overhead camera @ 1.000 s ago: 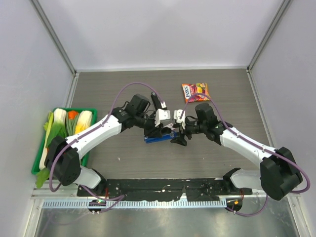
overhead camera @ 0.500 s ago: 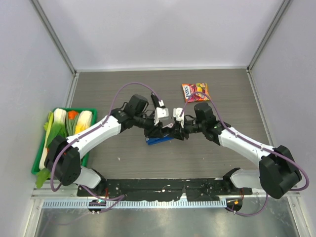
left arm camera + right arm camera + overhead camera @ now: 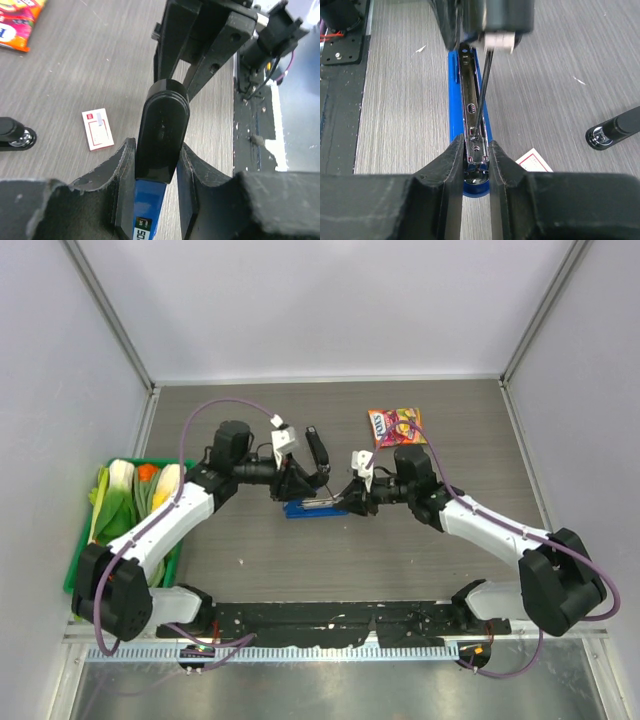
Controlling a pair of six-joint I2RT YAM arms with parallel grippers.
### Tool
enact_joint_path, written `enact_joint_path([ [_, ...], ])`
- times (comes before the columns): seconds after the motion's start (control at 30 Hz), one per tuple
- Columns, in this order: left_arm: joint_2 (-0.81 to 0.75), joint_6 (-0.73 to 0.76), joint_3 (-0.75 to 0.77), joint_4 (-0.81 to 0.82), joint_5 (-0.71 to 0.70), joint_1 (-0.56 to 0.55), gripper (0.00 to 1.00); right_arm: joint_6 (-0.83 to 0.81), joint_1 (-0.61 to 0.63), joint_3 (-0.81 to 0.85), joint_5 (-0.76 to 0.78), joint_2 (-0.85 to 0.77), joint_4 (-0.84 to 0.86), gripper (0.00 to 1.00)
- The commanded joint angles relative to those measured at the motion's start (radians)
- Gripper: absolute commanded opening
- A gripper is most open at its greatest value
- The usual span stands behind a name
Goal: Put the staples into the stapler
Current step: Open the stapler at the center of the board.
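Observation:
The stapler (image 3: pixel 300 508) is held up above mid-table, with a blue base (image 3: pixel 454 100) and a glossy black top arm (image 3: pixel 162 125) swung up off it. My left gripper (image 3: pixel 156 150) is shut on that top arm from the left. Its bare metal magazine (image 3: pixel 470 100) lies open, and a thin black rod slants down into it. My right gripper (image 3: pixel 475 145) is shut on the magazine's front end, one finger on each side. A small white-and-red staples box (image 3: pixel 98 129) (image 3: pixel 535 161) lies flat below the stapler. No loose strip of staples shows.
A slim black item (image 3: pixel 317 448) (image 3: pixel 615 130) lies just beyond the stapler. An orange snack bag (image 3: pixel 396 426) lies farther back. A green tray (image 3: pixel 188 464) of vegetables stands at the left edge. White walls close the table on three sides.
My right gripper has closed from wide open onto the magazine's front end. The left arm has swung back to the left, and the stapler has shifted slightly left with it.

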Motion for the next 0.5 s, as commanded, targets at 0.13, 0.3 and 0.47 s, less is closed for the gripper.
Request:
enact_joint_path([
  [0.13, -0.132, -0.384, -0.082, 0.504, -0.079, 0.189, 0.0, 0.144, 0.008, -0.068, 0.067, -0.025, 0.152, 0.01],
  [0.3, -0.157, -0.589, -0.143, 0.71, -0.122, 0.301, 0.0, 0.249, 0.008, -0.072, 0.102, -0.06, 0.261, 0.01],
  [0.47, -0.177, -0.696, -0.182, 0.801, -0.161, 0.373, 0.0, 0.335, 0.008, -0.051, 0.115, -0.033, 0.311, 0.01],
])
